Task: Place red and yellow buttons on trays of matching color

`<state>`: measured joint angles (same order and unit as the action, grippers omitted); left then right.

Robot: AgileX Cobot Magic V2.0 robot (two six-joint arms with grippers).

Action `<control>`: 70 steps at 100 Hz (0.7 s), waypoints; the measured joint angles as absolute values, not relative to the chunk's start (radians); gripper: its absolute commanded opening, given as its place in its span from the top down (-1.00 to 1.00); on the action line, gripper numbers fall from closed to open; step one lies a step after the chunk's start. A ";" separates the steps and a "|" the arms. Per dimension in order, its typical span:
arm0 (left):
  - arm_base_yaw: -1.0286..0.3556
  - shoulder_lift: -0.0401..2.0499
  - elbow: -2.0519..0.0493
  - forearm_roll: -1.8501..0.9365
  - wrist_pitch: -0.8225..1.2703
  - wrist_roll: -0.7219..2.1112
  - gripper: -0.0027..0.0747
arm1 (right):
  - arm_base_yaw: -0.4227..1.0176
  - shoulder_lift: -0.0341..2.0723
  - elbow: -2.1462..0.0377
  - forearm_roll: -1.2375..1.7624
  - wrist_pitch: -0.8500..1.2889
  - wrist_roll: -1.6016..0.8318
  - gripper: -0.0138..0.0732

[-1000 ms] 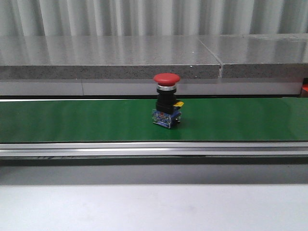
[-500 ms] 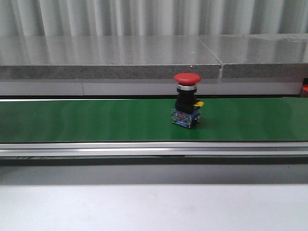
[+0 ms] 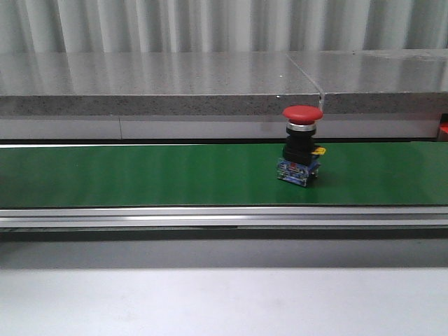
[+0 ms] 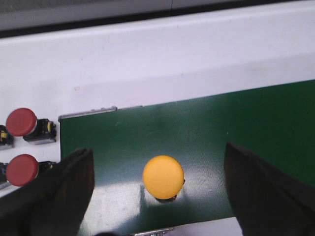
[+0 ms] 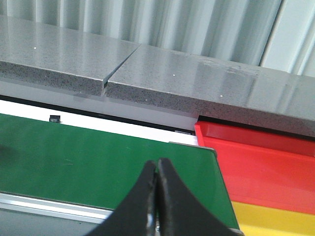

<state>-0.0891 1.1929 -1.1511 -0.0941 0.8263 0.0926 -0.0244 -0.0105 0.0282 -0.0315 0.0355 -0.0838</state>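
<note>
Left hand (image 4: 157, 196): fingers (image 4: 66, 189) spread wide, gripping nothing, above the green belt (image 4: 236, 128). Yellow button (image 4: 163, 177) upright on the belt between the fingers, touching neither. Two red buttons (image 4: 22, 123) lie on the white counter (image 4: 147, 64) beside the belt end.

Right hand (image 5: 157, 196): fingertips pressed together, empty, over the belt. Red tray (image 5: 256, 152) and yellow tray (image 5: 270, 219) sit just past the belt end.

Front view: one red button (image 3: 301, 143) upright on the belt, right of centre.
</note>
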 measured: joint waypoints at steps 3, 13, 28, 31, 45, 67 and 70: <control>-0.092 1.168 -1.135 -0.097 0.804 0.093 -0.39 | -0.024 -0.010 0.028 -0.031 0.035 -0.084 0.84; -0.094 1.063 -1.048 -0.110 0.742 0.093 -0.39 | -0.024 -0.010 0.028 -0.031 0.035 -0.084 0.84; -0.094 0.885 -0.876 -0.121 0.625 0.093 -0.39 | -0.024 -0.010 0.028 -0.031 0.035 -0.084 0.84; -0.094 0.848 -0.841 -0.123 0.595 0.093 -0.39 | -0.024 -0.010 0.028 -0.031 0.035 -0.084 0.84; -0.094 0.661 -0.679 -0.127 0.506 0.093 -0.23 | -0.024 -0.010 0.028 -0.031 0.035 -0.084 0.84; -0.094 0.437 -0.519 -0.131 0.479 0.095 0.59 | -0.024 -0.010 0.028 -0.031 0.014 -0.084 0.84; -0.094 0.419 -0.507 -0.131 0.479 0.095 0.71 | -0.024 -0.010 0.028 -0.031 0.000 -0.084 0.84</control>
<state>-0.0936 0.4189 -0.5072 -0.1308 0.4785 0.0949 -0.0244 -0.0105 0.0282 -0.0315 0.0000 -0.0838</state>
